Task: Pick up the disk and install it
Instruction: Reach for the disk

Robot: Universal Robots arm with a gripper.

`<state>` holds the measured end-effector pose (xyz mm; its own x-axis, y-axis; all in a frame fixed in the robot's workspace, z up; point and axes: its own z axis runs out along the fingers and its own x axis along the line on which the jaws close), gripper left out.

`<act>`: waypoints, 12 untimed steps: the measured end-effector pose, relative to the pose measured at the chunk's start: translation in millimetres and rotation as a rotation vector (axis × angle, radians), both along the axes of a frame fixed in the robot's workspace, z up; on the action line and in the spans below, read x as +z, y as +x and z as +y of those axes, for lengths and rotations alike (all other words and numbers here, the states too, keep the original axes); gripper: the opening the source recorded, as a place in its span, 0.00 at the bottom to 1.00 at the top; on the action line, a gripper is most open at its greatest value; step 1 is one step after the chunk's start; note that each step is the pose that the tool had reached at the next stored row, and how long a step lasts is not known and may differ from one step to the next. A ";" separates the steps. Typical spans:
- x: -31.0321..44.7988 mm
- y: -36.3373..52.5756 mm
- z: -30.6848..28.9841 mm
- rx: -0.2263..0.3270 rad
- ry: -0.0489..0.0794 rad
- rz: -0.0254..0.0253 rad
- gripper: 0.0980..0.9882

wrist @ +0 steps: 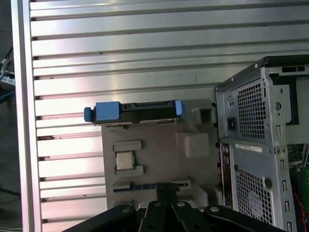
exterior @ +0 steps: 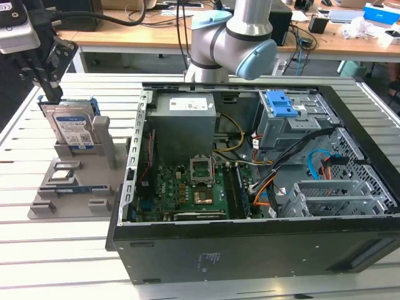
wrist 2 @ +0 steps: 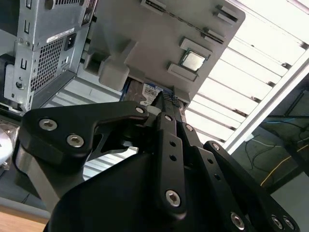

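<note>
Silver-metal disk [exterior: 74,128]: upright in the grey holder [exterior: 47,199], to the exterior view's left of the open computer case [exterior: 250,253].
handling: rigid, dense and shock-sensitive, I judge; best taken by the blue-framed edges.
gripper [exterior: 53,95]: at the disk's top edge; whether spread or pinching, I cannot tell.

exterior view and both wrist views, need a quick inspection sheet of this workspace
surface: slatted metal table, bearing a grey fixture and an open computer case
job's things: disk stands upright in the fixture, not yet in the case
clutter: a chip lies in a fixture pocket
grippers: gripper sits at the disk's top edge; contact unclear
cables: orange, blue, black and yellow cables run inside the case
surroundings: desks with equipment behind the table
</note>
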<state>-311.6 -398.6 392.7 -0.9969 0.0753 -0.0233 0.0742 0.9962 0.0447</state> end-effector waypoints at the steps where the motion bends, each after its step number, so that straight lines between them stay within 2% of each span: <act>1: 0.0 -2.0 0.3 0.000 0.000 0.0000 0.01; 12: -0.4 -28.2 1.3 0.000 0.000 0.0000 0.01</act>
